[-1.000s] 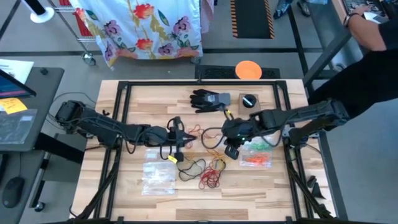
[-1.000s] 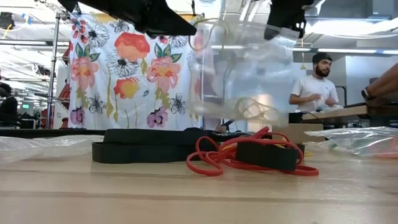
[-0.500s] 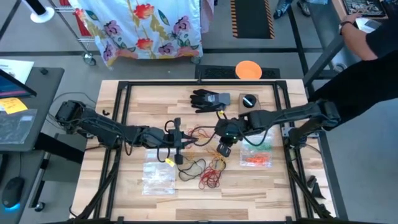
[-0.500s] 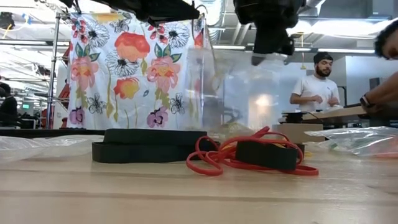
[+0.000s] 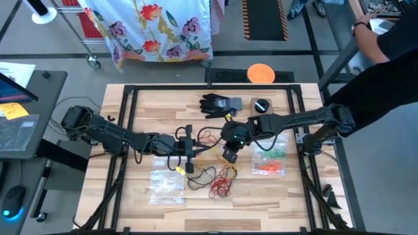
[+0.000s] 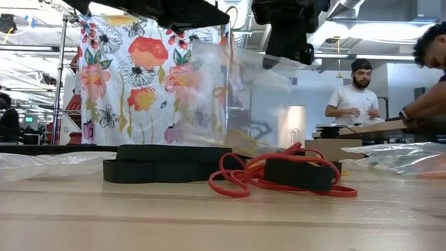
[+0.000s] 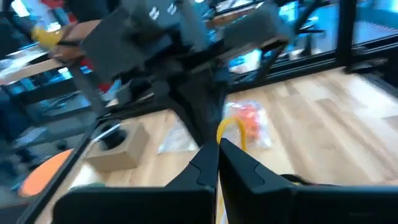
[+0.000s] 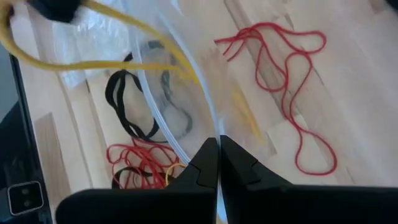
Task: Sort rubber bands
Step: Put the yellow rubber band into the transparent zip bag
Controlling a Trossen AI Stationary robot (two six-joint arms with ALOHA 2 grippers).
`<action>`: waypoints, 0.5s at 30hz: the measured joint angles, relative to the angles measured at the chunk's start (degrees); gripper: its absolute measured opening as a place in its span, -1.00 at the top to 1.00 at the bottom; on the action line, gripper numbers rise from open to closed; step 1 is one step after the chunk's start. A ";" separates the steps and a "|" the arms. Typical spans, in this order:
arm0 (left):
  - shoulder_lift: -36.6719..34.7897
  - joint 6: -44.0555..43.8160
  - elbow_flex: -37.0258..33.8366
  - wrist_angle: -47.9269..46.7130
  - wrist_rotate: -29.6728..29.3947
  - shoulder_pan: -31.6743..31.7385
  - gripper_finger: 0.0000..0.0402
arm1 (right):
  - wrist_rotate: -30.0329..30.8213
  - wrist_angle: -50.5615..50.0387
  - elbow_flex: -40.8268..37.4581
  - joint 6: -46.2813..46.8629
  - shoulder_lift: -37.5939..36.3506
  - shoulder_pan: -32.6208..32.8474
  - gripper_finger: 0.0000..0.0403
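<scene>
Two sets of jaws meet over the tabletop (image 5: 144, 104) just in front of the glove (image 5: 219, 104). The right jaws, at the end of the right arm (image 5: 307, 121), are pinched together on the rim of a clear bag (image 6: 237, 97) that hangs lifted off the wood. The left jaws, on the left arm (image 5: 111, 134), are closed on a yellow band (image 7: 231, 132), stretched toward the bag's mouth.

The risks, as I judge them:
- The mouth looks slack and held at one edge only, so the band could catch on the rim and drop outside.
- The stretched band may snap back when let go and fly clear of the bag.
- The two sets of jaws are very close, so a small misjudged move could knock them together or pull the bag loose.

Most of the other bands lie loose in front of the glove and past the held bag: a red tangle (image 5: 225, 185), black loops (image 5: 201, 175) beside it, and a thin red one (image 5: 206, 137) nearer the glove. A bag of orange and green bands (image 5: 269, 163) lies in front of the glove to its right; another clear bag (image 5: 166, 186) lies to its left. A small box (image 5: 261, 106) sits just right of the glove. The hanging bag is above the loose bands, so reaching them means working round it.
</scene>
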 joint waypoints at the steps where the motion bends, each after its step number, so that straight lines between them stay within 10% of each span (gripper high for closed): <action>1: 0.00 0.02 0.00 0.01 1.28 0.20 1.00 | -0.03 -0.02 -0.02 0.00 0.06 0.00 0.97; 15: 0.02 -1.99 0.00 -1.18 2.58 2.43 0.86 | -0.39 0.68 -0.02 -1.05 0.01 0.00 0.97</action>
